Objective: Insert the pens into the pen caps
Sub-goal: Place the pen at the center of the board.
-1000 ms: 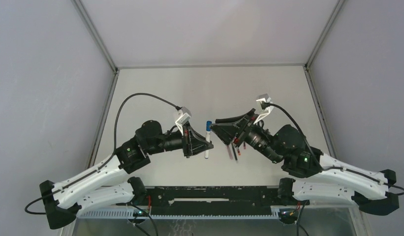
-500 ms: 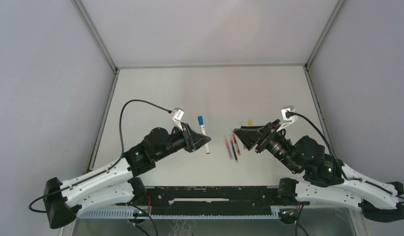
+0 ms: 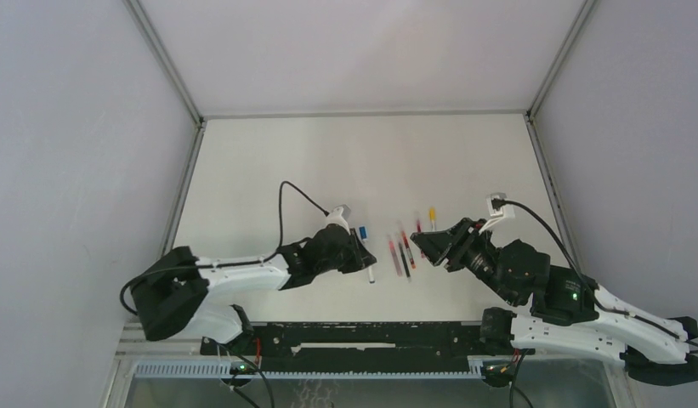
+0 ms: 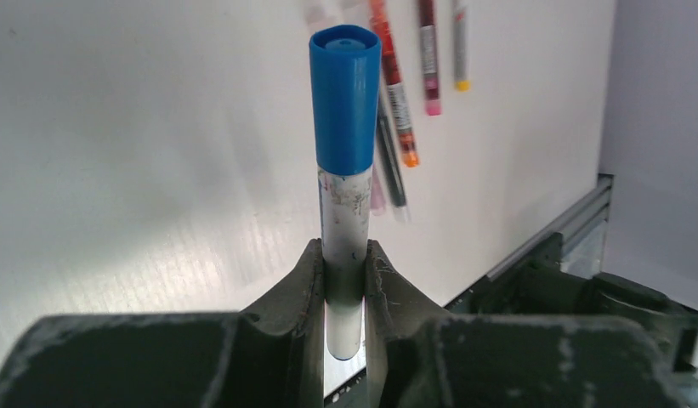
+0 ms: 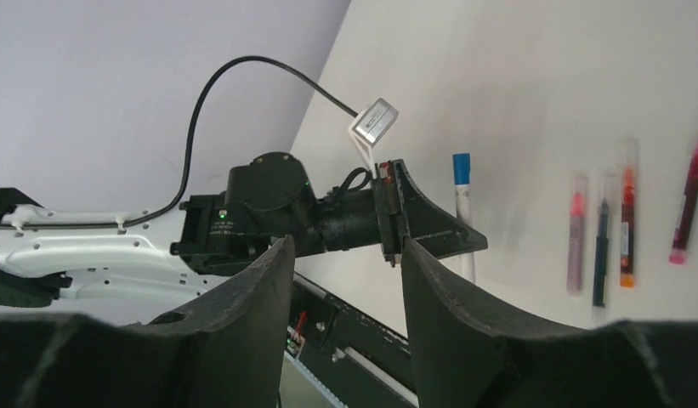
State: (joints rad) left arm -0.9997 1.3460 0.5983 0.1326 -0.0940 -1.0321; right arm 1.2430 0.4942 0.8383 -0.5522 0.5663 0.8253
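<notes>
My left gripper is shut on a pen with a whitish barrel, low over the table. A blue pen cap sits on that pen's far end. Several more pens lie side by side just to its right: a pink one, a dark one, an orange-ended one and a red-pink one. A small yellow piece lies behind them. My right gripper hangs open and holds nothing, right of the row.
The white table is bounded by grey walls on three sides. A black rail runs along the near edge between the arm bases. The left arm's cable loops above its wrist.
The left arm has stretched out low and carried the blue-capped pen down and toward the near edge. The right gripper has drawn back to the right, away from the pen, still open.
</notes>
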